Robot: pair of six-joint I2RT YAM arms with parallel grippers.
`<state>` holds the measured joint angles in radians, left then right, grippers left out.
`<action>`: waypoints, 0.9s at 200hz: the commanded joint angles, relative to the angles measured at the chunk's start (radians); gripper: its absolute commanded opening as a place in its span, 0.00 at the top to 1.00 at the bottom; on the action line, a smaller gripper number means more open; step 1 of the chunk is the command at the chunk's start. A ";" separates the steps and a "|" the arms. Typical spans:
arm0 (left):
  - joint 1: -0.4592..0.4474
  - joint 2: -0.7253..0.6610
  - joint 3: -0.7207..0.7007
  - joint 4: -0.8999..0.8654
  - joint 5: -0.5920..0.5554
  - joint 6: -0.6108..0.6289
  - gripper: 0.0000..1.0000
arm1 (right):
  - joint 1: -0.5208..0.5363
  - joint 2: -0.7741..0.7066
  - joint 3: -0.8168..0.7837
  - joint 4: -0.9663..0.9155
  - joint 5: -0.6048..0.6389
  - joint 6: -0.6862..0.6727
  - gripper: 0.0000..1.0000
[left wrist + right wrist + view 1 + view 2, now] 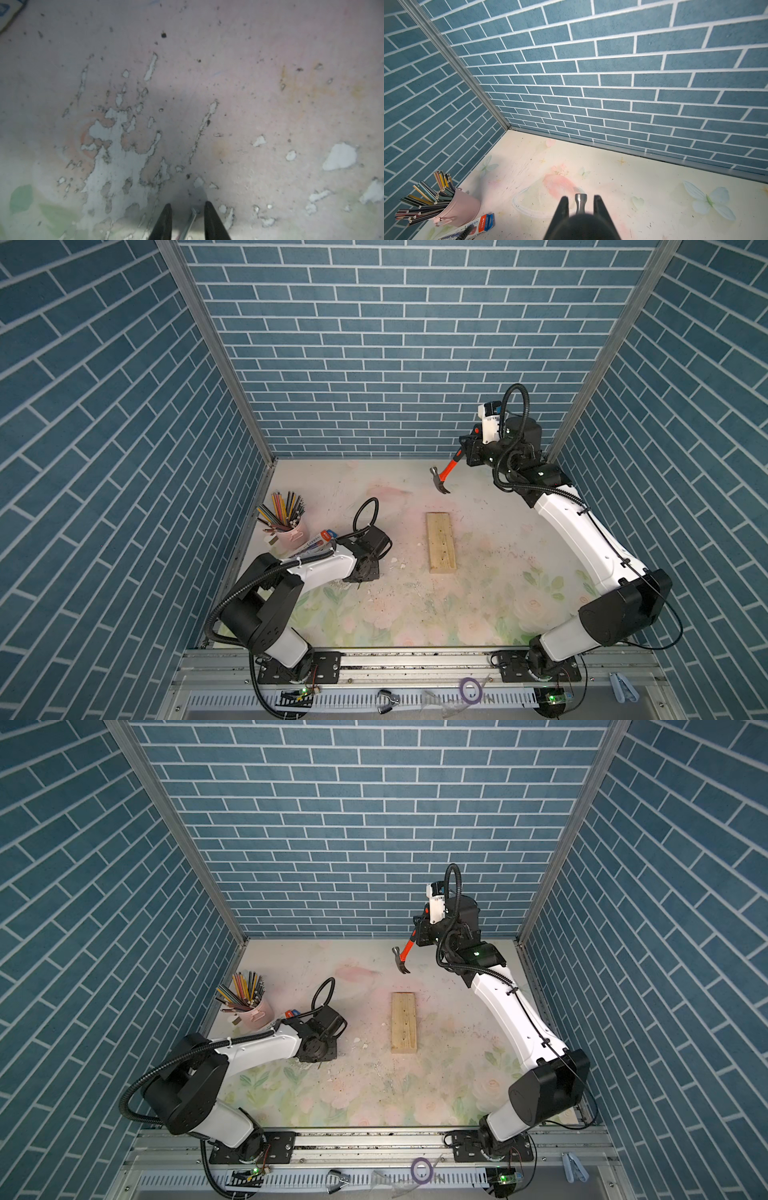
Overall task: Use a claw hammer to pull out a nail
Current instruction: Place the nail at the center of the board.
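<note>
Left wrist view: shows left hand (188, 203) narrowly parted astride loose nail (192, 218) on tabletop (270, 93). Holds claw hammer (448, 469) aloft in right hand (580, 200) by handle end; likely risks pivoting, slipping free.

The right arm (582, 526) stretches up past the far end of the plank (441, 541), with the right gripper (580, 199) raised high and clamped on the black end of the hammer (448, 470) handle. The left arm (320, 568) is folded low to the left of the plank, and the left gripper (188, 205) points down with its fingers slightly apart.
</note>
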<state>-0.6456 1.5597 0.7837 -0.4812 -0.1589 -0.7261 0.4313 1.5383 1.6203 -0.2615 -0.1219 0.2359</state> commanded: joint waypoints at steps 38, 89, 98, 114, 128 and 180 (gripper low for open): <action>0.029 0.025 -0.079 -0.085 -0.038 -0.030 0.74 | -0.003 -0.047 0.010 0.111 -0.021 0.022 1.00; 0.038 0.003 -0.092 -0.061 -0.020 -0.030 0.75 | -0.005 -0.042 0.016 0.111 -0.028 0.026 1.00; 0.038 -0.002 -0.093 -0.048 -0.007 -0.022 0.75 | -0.006 -0.041 0.017 0.111 -0.030 0.026 1.00; 0.038 -0.012 -0.087 -0.036 0.007 -0.017 0.74 | -0.005 -0.043 0.016 0.108 -0.030 0.028 1.00; 0.038 -0.018 -0.070 -0.039 0.008 -0.007 0.72 | -0.006 -0.043 0.016 0.106 -0.030 0.028 1.00; 0.041 -0.082 0.011 -0.049 0.027 0.041 0.60 | -0.006 -0.044 0.017 0.103 -0.033 0.032 1.00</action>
<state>-0.6132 1.5078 0.7502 -0.4763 -0.1402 -0.7055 0.4309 1.5387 1.6203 -0.2615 -0.1333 0.2386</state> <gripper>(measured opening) 0.378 0.203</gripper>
